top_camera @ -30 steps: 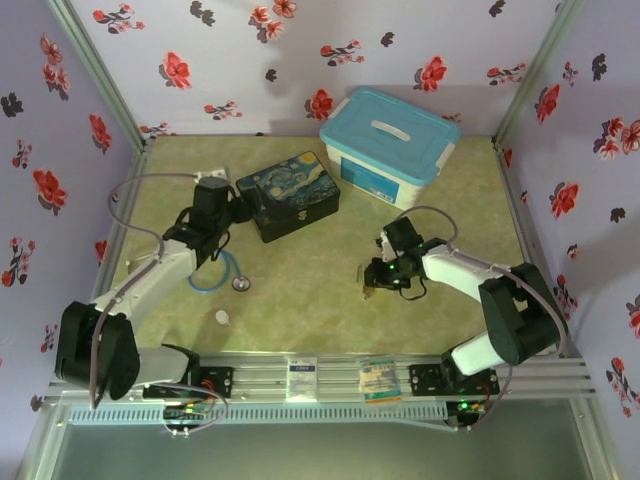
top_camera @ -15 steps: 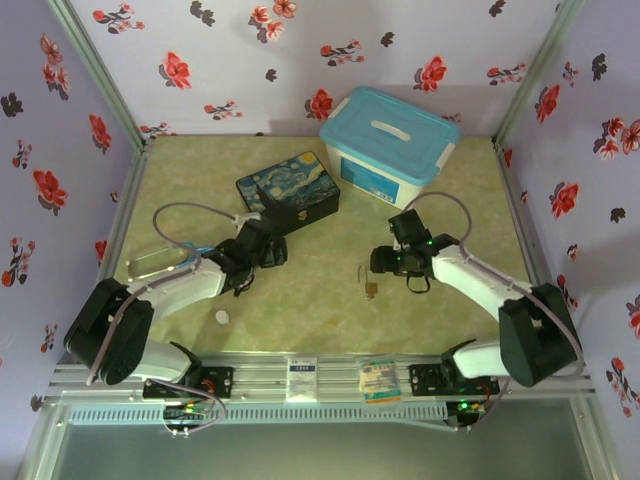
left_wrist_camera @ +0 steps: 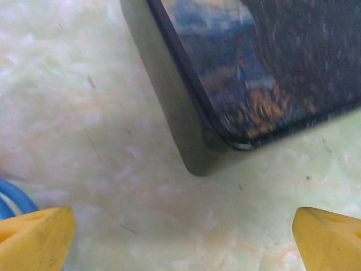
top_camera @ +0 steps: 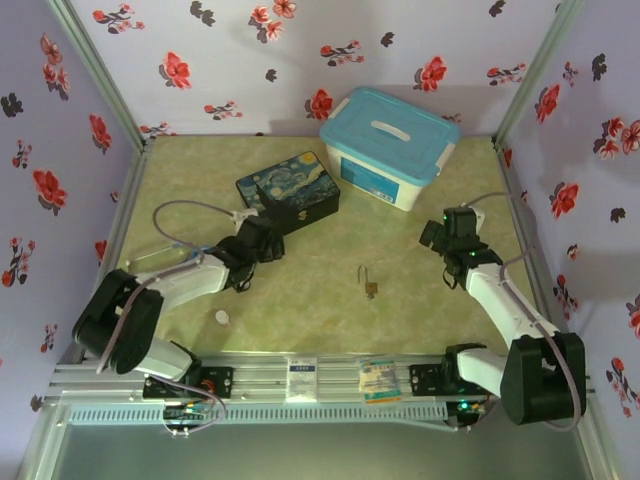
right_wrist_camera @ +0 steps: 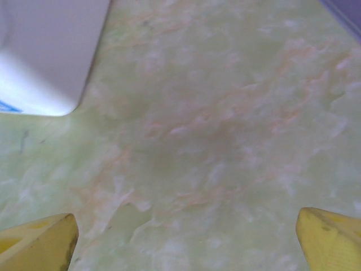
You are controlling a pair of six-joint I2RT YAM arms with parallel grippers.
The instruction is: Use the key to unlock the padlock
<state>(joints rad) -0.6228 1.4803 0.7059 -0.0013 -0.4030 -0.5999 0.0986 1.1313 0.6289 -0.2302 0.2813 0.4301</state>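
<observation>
Padlock (top_camera: 370, 287) lies on the green table (top_camera: 320, 310), near the front and roughly midway between the two arms, its brass body nearest the bases and its thin silver shackle pointing away from them. Nothing touches it. The left gripper (top_camera: 268, 243) hangs low just beside the near corner of the painted box (top_camera: 288, 192). Its wrist view shows the gripper (left_wrist_camera: 180, 240) with yellow fingertips (left_wrist_camera: 36, 240) spread wide and nothing between them, the box corner (left_wrist_camera: 225, 113) ahead and a blue tube (left_wrist_camera: 8, 200) at the left edge. The right gripper (top_camera: 448, 225) sits well to the right of the padlock, near the blue-lidded bin (top_camera: 390, 140). Its own view shows it (right_wrist_camera: 183, 240) wide open and empty over bare table, with the bin's white corner (right_wrist_camera: 45, 56) at upper left. A small white disc (top_camera: 221, 317) rests near the left arm.
</observation>
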